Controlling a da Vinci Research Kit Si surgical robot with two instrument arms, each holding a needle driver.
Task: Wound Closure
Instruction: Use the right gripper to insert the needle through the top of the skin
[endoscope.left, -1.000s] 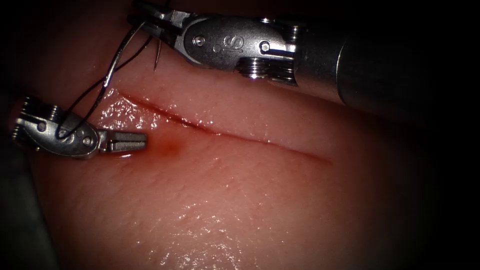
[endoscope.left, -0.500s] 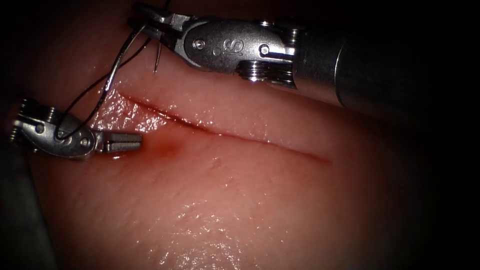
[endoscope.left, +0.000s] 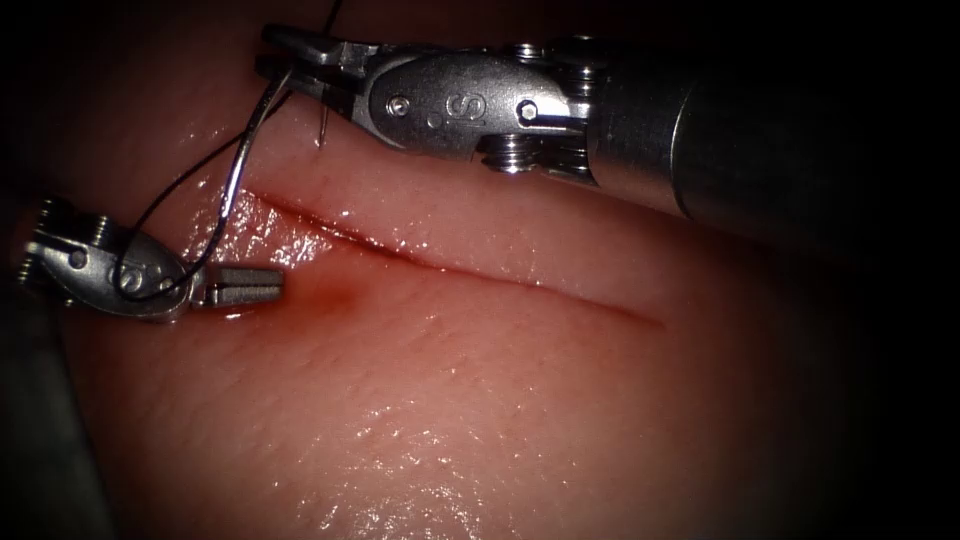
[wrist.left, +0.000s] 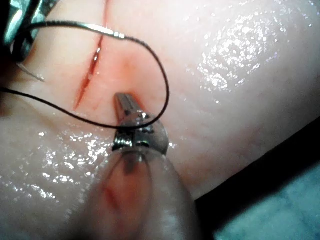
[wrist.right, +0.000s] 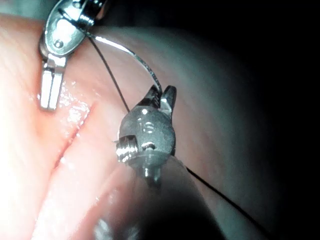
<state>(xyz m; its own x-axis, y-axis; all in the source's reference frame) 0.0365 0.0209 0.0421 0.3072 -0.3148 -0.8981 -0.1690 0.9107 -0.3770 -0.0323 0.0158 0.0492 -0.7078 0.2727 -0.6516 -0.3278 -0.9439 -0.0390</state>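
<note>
My right tool (endoscope.left: 270, 50) reaches in from the upper right, jaws shut on the curved needle (endoscope.left: 240, 150) near its pointed end. The short tip hangs just over the tissue (endoscope.left: 500, 400) above the cut (endoscope.left: 450, 268), not in it. The needle's long arc sweeps down to the cut's left end. From its tail the black thread (endoscope.left: 160, 200) loops over my left tool's wrist and runs back up. My left tool (endoscope.left: 248, 287) lies left of the cut, jaws shut on nothing. The left wrist view has the needle (wrist.left: 75, 23) and thread (wrist.left: 160, 85); the right wrist view has the right jaws (wrist.right: 161, 97) pinching the needle (wrist.right: 135, 57).
A small patch of red fluid (endoscope.left: 335, 292) sits just below the cut's left part, right in front of my left tool's jaws. The tissue surface is wet and glossy. The right tool's thick dark shaft (endoscope.left: 760, 140) covers the upper right.
The right tool turned a little, and the needle's arc swung right and down toward the cut's left end. The left tool drew slightly left, with the thread loop still over its wrist.
</note>
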